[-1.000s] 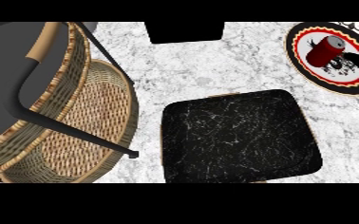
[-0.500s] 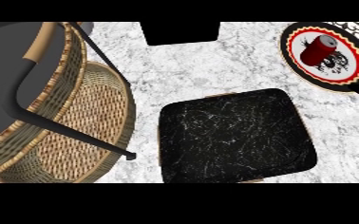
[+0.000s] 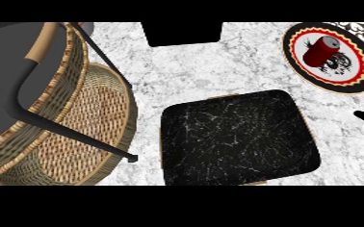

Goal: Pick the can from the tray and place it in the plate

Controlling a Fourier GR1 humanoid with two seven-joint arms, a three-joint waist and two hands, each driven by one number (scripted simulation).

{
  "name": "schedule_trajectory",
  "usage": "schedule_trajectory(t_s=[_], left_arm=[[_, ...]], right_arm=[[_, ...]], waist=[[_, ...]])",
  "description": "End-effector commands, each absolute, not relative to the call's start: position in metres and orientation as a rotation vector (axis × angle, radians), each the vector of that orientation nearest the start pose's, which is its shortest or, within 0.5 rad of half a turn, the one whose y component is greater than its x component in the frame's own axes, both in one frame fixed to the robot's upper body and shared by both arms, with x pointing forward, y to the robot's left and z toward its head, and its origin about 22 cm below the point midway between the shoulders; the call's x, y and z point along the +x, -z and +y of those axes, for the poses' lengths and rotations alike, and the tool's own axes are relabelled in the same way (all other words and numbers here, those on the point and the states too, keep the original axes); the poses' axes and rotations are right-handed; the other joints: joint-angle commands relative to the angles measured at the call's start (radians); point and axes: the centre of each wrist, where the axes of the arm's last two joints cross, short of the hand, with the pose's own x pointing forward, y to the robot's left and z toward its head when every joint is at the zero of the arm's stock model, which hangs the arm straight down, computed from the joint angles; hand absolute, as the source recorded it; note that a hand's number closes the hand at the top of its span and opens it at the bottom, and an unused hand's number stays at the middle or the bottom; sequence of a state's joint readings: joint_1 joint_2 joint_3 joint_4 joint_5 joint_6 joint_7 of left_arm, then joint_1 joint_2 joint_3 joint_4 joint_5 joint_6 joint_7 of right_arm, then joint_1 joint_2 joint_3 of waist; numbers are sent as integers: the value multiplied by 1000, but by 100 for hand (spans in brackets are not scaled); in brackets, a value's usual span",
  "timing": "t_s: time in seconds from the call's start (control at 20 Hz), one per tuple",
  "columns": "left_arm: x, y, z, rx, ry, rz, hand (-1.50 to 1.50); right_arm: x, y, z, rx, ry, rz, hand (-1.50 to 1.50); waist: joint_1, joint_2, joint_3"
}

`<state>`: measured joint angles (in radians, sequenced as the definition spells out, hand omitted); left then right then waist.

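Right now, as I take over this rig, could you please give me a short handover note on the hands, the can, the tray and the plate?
Left hand: not in view.
Right hand: only a small dark tip shows at the right edge, which may be it; its fingers cannot be judged.
Can: red, standing on the plate at the upper right, with nothing holding it.
Tray: black, at centre, with nothing on it.
Also on the counter: a wicker basket at left.
Done: the can is off the tray and on the plate.
Left: apparently nothing for the can; just confirm where the hands are.
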<state>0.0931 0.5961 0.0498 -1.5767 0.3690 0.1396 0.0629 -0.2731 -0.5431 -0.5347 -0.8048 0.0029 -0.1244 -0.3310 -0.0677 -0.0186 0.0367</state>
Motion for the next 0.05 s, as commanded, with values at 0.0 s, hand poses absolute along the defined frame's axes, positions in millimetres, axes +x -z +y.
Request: schedule_trajectory(t_s=[0.0], left_arm=[[214, 5, 307, 50, -43, -1237, 0]], right_arm=[[239, -1, -493, -823, 212, -1488, -150]], waist=[[-20, 30, -37]])
